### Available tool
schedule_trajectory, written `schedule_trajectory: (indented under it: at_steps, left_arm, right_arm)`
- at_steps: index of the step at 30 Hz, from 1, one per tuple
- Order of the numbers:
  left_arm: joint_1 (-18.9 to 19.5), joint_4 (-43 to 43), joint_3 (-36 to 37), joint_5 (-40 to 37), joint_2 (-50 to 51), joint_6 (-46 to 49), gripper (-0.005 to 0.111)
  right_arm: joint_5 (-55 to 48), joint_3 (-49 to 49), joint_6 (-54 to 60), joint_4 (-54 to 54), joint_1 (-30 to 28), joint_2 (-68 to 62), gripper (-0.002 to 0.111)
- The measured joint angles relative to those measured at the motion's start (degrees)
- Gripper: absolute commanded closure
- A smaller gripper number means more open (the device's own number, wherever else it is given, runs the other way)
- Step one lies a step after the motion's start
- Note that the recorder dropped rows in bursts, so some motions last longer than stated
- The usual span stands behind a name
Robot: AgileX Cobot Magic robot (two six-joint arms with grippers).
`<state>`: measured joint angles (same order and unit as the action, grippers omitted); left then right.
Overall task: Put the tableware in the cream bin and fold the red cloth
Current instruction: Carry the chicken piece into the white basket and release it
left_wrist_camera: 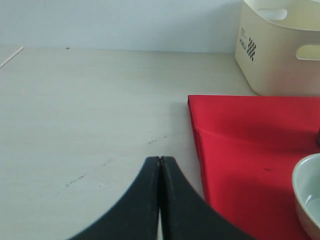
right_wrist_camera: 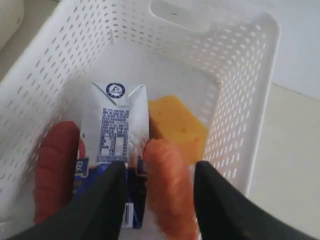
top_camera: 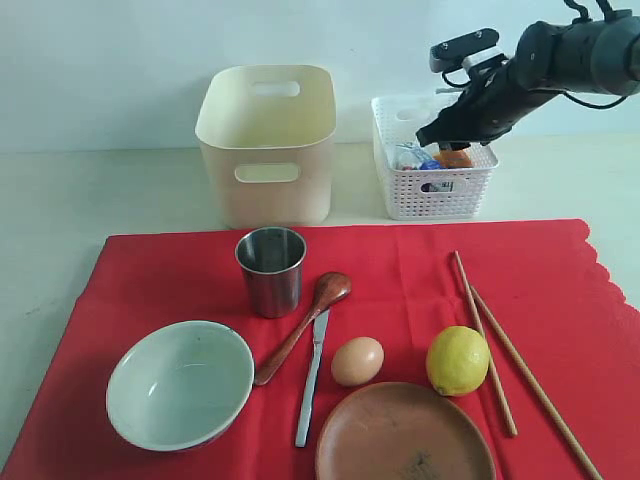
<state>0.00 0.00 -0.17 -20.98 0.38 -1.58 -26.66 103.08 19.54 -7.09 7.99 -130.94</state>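
On the red cloth lie the steel cup, pale bowl, wooden spoon, knife, brown plate and chopsticks. The cream bin stands behind the cloth. My right gripper hangs open over the white lattice basket. A sausage sits between its jaws, with a gap to one finger. My left gripper is shut and holds nothing. It hovers over bare table beside the cloth's corner. It is out of the exterior view.
An egg and a lemon lie on the cloth between the knife and the chopsticks. The basket holds a milk carton, a cheese wedge and another sausage. The bowl's rim shows near the left gripper.
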Motion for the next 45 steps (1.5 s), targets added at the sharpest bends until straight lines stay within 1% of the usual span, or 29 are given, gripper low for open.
schedule_trajectory:
  at_steps: [5, 12, 25, 31, 45]
  left_arm:
    - [0.0, 0.0, 0.0, 0.0, 0.0, 0.0, 0.107]
    - [0.0, 0.0, 0.0, 0.0, 0.0, 0.0, 0.107]
    - [0.0, 0.0, 0.0, 0.0, 0.0, 0.0, 0.107]
    - [0.0, 0.0, 0.0, 0.0, 0.0, 0.0, 0.107]
    - [0.0, 0.0, 0.0, 0.0, 0.0, 0.0, 0.107]
  right_arm:
    - [-2.6, 0.0, -1.8, 2.3, 0.0, 0.4, 0.064]
    - [-5.9, 0.0, -3.9, 2.5, 0.0, 3.6, 0.064]
    - [-19.2, 0.0, -4.3, 2.5, 0.2, 10.2, 0.064]
    - [-24.7, 0.0, -3.9, 1.7, 1.8, 12.5, 0.065]
    - [-35.9, 0.0, -3.5, 0.0, 8.2, 14.0, 0.065]
